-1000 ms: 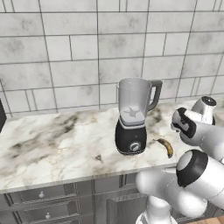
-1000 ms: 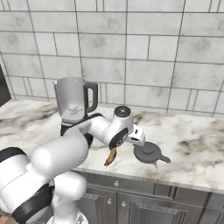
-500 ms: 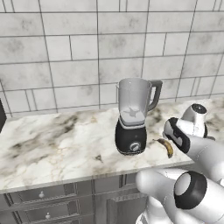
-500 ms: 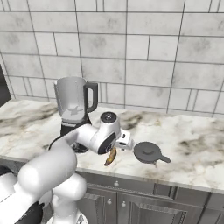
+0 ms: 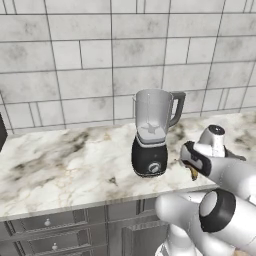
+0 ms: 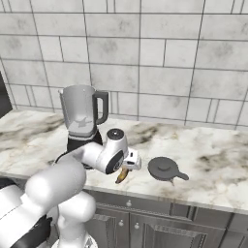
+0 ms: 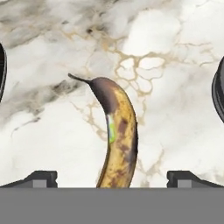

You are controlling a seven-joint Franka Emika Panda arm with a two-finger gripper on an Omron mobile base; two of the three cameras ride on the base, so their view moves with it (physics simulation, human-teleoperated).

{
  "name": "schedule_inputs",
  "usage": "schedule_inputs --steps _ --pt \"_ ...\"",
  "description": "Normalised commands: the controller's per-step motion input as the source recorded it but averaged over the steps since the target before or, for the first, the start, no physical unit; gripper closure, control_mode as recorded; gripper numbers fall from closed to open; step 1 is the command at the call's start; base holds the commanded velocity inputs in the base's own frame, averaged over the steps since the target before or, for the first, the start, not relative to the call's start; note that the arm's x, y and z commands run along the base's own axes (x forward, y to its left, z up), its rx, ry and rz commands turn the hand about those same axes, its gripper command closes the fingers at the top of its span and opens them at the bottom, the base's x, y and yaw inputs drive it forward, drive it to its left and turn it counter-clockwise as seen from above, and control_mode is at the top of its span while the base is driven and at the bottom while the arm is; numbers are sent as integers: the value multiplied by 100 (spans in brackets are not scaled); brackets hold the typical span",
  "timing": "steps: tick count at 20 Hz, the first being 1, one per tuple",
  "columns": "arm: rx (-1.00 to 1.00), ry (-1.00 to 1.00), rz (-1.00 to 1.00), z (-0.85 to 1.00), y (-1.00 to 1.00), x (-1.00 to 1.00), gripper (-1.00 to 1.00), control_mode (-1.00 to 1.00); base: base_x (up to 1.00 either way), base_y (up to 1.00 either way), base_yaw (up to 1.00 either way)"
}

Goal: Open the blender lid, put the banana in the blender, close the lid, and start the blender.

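Note:
The blender [image 5: 151,135] stands on the marble counter with its clear jar open at the top; it is also in the right base view [image 6: 82,114]. The dark blender lid [image 6: 163,168] lies flat on the counter, right of the banana [image 6: 122,176]. My gripper [image 7: 113,177] hangs open just above the spotted yellow-brown banana [image 7: 117,135], one fingertip on each side and nothing held. In the hand view the lid's edge [image 7: 218,87] shows at the right. In the left base view my arm hides most of the banana [image 5: 193,173].
The marble counter [image 5: 60,170] runs wide to the left of the blender, with a grey tiled wall [image 5: 75,75] behind. Grey drawers [image 5: 47,222] sit below its front edge. A dark object [image 5: 1,132] stands at the far left.
My hand has swung left, away from the lid lying on the counter, and lowered over the banana. The jaws stayed open. Blender, lid and banana have not moved.

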Motion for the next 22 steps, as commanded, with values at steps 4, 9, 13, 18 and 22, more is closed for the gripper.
schedule_inputs --steps 4,9,13,18,22 --pt "0 8 0 -23 0 24 -100 -100 0 0 0" --pt "0 7 0 -22 0 21 -100 -100 0 0 0" --pt "0 6 0 -17 0 15 -100 -100 0 0 0" --pt "0 7 0 -27 0 7 -100 -100 0 0 0" --pt "0 2 0 -17 0 7 100 -100 0 0 0"
